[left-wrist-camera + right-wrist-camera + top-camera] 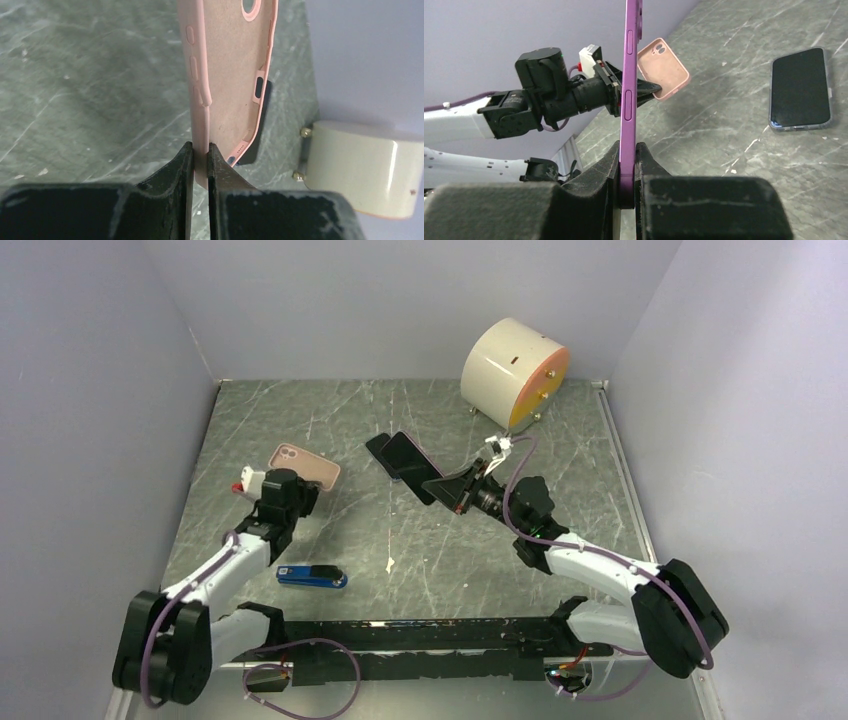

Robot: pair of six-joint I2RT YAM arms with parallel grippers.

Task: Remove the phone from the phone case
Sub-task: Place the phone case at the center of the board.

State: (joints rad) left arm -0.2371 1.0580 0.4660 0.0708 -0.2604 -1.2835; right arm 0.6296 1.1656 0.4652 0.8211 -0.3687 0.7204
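Here, empty pink case point(227, 75) clamped edgewise in the left jaws, held over the worktop point(420, 550) toward its left edge, purple phone point(629, 75) clamped in the right jaws near mid-worktop, well apart from the case, black phone point(800, 90) laid flat nearby.

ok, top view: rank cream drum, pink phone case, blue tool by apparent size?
1. cream drum
2. pink phone case, raised in the left gripper, nearer the camera, so its margin is unsure
3. blue tool
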